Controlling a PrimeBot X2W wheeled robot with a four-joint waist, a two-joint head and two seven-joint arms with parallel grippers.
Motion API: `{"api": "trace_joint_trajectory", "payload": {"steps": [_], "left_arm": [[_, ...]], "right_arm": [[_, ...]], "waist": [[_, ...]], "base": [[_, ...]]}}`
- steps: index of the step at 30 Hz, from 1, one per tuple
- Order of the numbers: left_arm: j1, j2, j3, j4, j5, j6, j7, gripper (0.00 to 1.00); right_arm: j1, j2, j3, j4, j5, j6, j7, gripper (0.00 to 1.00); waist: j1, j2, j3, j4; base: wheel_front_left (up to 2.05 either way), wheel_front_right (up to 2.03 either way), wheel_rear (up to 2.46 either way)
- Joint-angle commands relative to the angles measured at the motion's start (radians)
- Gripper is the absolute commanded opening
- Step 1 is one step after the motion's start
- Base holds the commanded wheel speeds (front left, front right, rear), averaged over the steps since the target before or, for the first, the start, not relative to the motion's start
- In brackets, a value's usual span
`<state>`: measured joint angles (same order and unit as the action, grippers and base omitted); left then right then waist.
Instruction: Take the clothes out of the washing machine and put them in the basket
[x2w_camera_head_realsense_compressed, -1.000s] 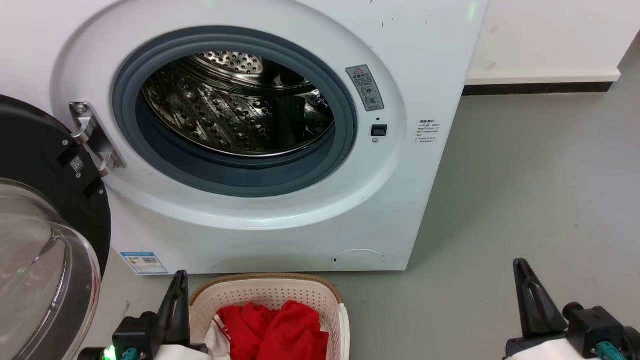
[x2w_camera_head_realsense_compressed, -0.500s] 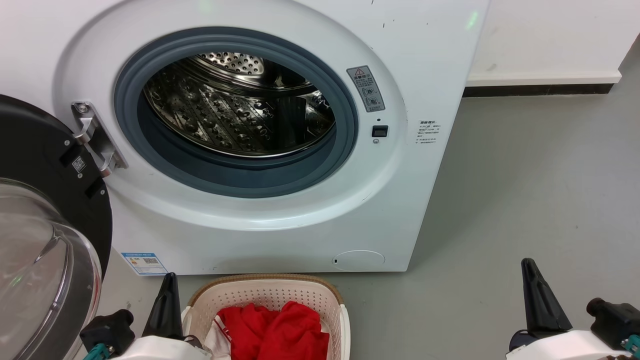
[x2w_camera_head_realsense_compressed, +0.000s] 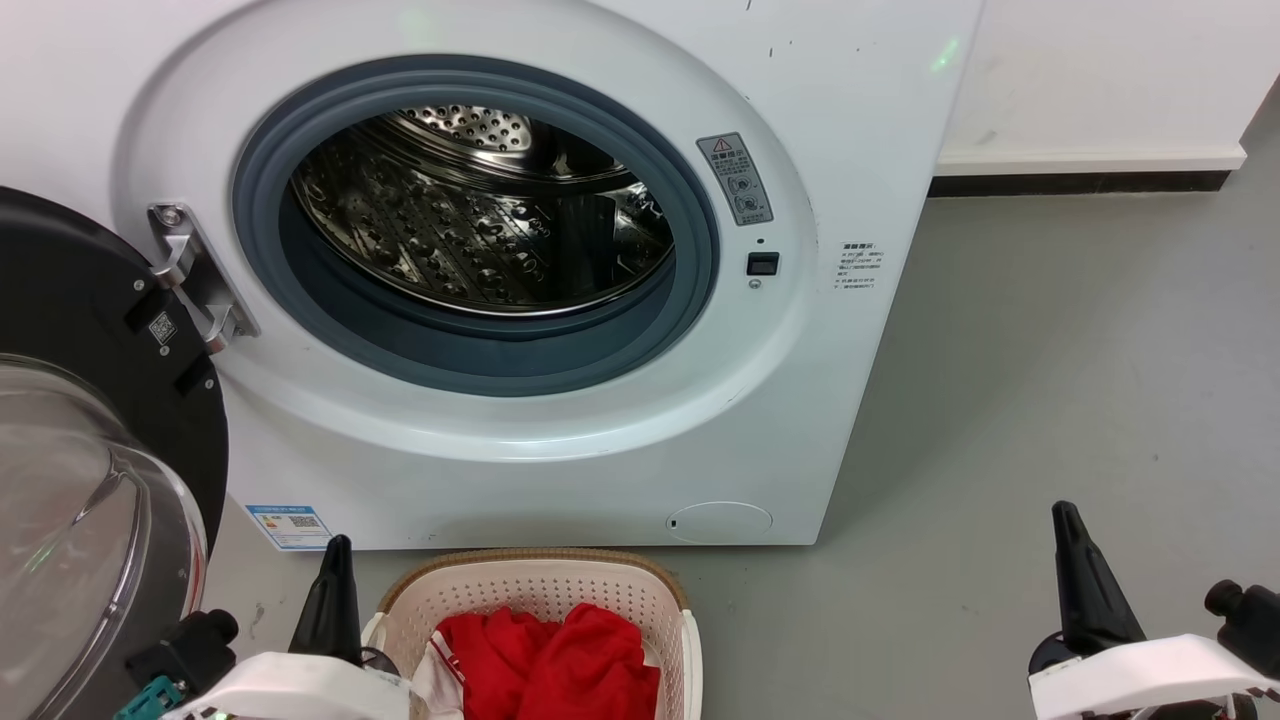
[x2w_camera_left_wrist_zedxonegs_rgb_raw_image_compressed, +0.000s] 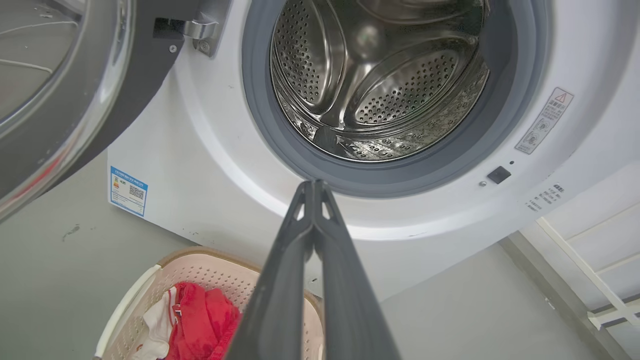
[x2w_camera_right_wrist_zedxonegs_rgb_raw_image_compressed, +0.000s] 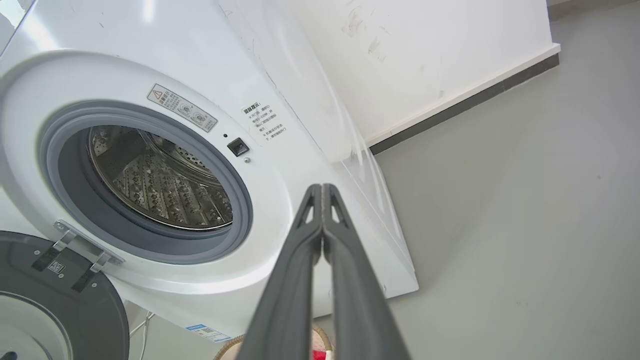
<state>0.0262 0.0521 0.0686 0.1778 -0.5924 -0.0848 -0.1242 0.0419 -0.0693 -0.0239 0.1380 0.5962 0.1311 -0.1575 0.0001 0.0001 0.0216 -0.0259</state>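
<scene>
R end effector (x2w_camera_right_wrist_zedxonegs_rgb_raw_image_compressed: 322, 187) closed, tips over washing machine (x2w_camera_right_wrist_zedxonegs_rgb_raw_image_compressed: 150, 70) front in the right wrist view.

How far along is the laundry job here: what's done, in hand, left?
Done: the drum of the washing machine looks empty, and the red clothes lie in the basket. In hand: nothing; the left claw and right claw are shut and empty. Left: seemingly nothing more to fetch.

floor (x2w_camera_head_realsense_compressed: 1060, 340): smooth grey surface being lit softly and evenly | wall (x2w_camera_head_realsense_compressed: 1100, 70): plain white, being seen at the upper right of the head view | skirting (x2w_camera_head_realsense_compressed: 1090, 158): white ledge being underlined by a dark strip (x2w_camera_head_realsense_compressed: 1075, 182) where wall is meeting floor | scuff marks (x2w_camera_right_wrist_zedxonegs_rgb_raw_image_compressed: 372, 46): being shown on the wall in the right wrist view
</scene>
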Motion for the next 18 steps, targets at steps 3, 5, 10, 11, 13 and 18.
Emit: {"api": "trace_joint_trajectory", "payload": {"steps": [3,5,10,11,13,18], "left_arm": [[-0.033,0.001,0.007,-0.006,-0.078,-0.007,0.016,0.00],[-0.035,0.001,0.007,-0.005,-0.093,-0.008,0.020,0.00],[-0.045,0.001,0.011,0.001,-0.167,-0.011,0.037,0.00],[-0.046,0.001,0.011,0.002,-0.182,-0.012,0.041,0.00],[-0.049,0.001,0.012,0.004,-0.210,-0.012,0.048,0.00],[-0.059,0.001,0.016,0.010,-0.291,-0.016,0.067,0.00]], "right_arm": [[-0.032,-0.011,-0.001,-0.001,0.084,0.000,0.014,0.00],[-0.034,-0.011,-0.001,0.001,0.101,0.000,0.017,0.00],[-0.043,-0.013,-0.003,0.008,0.178,0.000,0.033,0.00],[-0.045,-0.013,-0.003,0.010,0.193,0.000,0.036,0.00],[-0.050,-0.014,-0.004,0.013,0.224,0.000,0.043,0.00],[-0.061,-0.015,-0.007,0.022,0.308,0.000,0.061,0.00]], "waist": [[0.0000,-0.0001,-0.001,0.001],[0.0000,-0.0001,-0.001,0.001],[0.0000,-0.0001,-0.002,0.003],[0.0000,-0.0001,-0.002,0.003],[-0.0001,-0.0001,-0.002,0.003],[-0.0001,-0.0001,-0.004,0.005]], "base": [[0.00,0.00,0.00],[0.00,0.00,0.00],[0.00,0.00,0.00],[0.00,0.00,0.00],[0.00,0.00,0.00],[0.00,0.00,0.00]]}}
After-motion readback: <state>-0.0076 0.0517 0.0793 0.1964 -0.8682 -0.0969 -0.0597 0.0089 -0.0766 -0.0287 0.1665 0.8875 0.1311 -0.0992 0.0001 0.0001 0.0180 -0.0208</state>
